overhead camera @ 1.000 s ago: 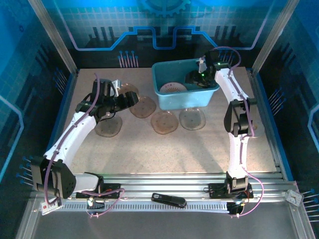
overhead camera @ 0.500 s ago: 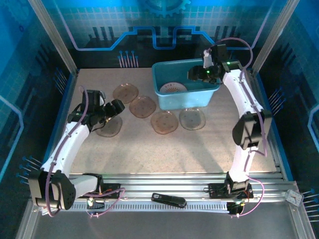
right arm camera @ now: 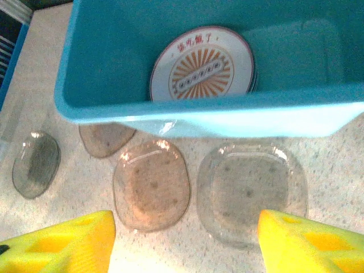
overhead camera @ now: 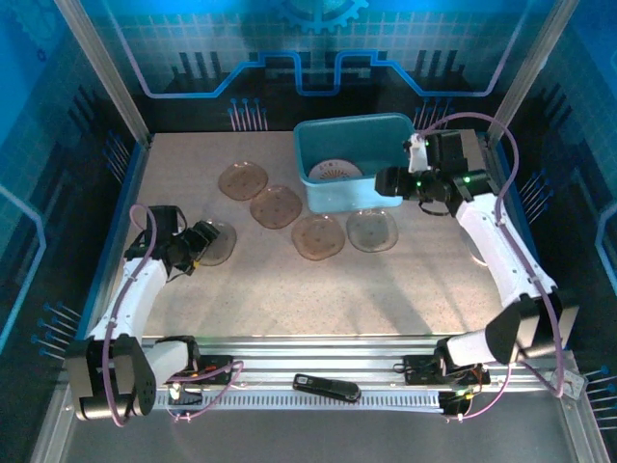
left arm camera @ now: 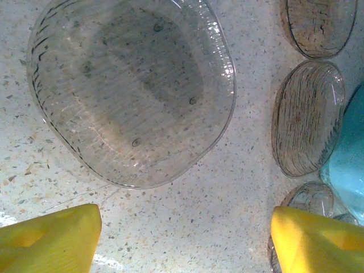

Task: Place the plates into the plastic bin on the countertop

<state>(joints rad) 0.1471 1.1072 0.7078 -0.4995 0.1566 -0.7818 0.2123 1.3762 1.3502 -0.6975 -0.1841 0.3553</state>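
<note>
The teal plastic bin (overhead camera: 352, 154) stands at the back of the countertop (overhead camera: 289, 289). A round white plate with a red rim (right arm camera: 202, 62) lies inside it. Several smoky-brown plates lie in front and to the left: (overhead camera: 242, 180), (overhead camera: 277, 206), (overhead camera: 319, 236), (overhead camera: 373, 230), (overhead camera: 214, 243). My left gripper (overhead camera: 193, 249) hovers open just short of the nearest-left plate (left arm camera: 133, 85), with bare countertop between its fingers (left arm camera: 51, 236). My right gripper (overhead camera: 388, 181) hangs open above the bin's front right corner, over two plates (right arm camera: 151, 185) (right arm camera: 250, 193); nothing is between its fingers (right arm camera: 310, 242).
Blue edging (overhead camera: 120, 222) and frame posts border the countertop left and right. A black remote-like object (overhead camera: 326, 387) lies on the metal rails at the near edge. The near half of the countertop is bare speckled surface.
My left gripper has drawn back toward the near left, from the far plates to the nearest-left one. My right gripper has come out of the bin toward its front right.
</note>
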